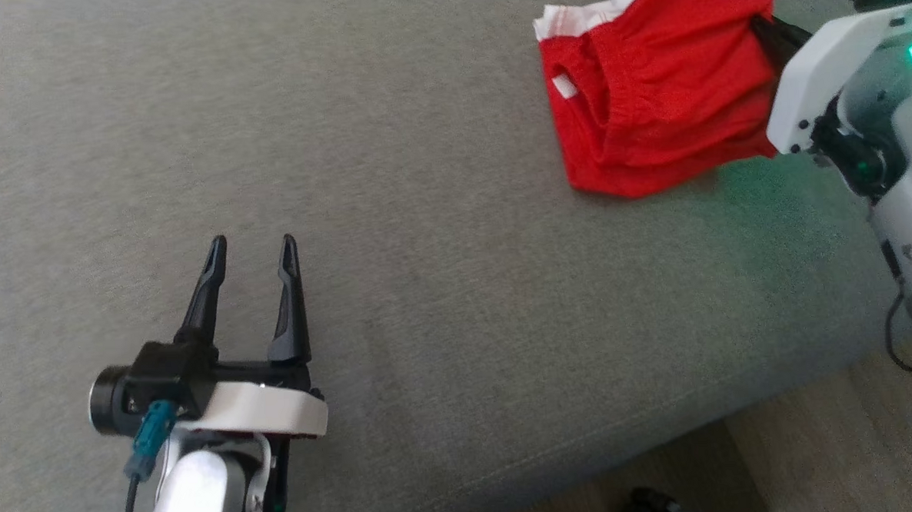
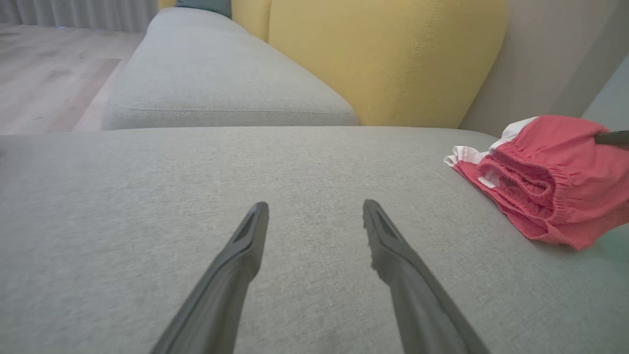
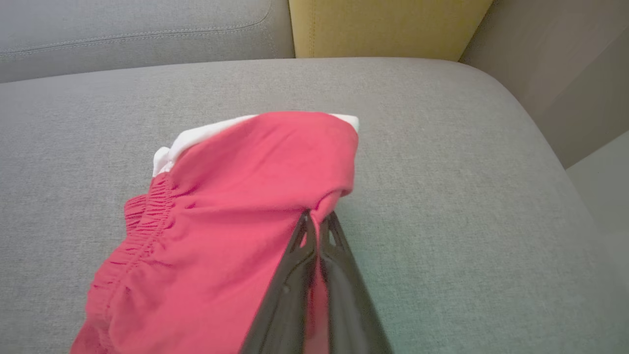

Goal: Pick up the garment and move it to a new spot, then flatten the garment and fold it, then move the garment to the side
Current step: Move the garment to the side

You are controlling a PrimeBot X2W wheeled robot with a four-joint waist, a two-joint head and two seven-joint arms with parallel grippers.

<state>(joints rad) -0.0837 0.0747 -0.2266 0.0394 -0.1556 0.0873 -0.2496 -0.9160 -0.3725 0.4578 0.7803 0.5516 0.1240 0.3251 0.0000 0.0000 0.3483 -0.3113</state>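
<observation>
While the left tool (image 1: 254, 240) hangs with its two dark fingers spread over the near part of the grey fabric sofa seat (image 1: 443, 303), plain upholstery runs from it to the red fabric garment (image 1: 649, 86), which sits well apart at the seat's far right. The right tool (image 3: 314, 219) is pressed together, pinching the garment's right edge, and the cloth is bunched, showing a gathered waistband and white trim. Beyond rises a yellow upholstered back cushion (image 2: 383, 59).
</observation>
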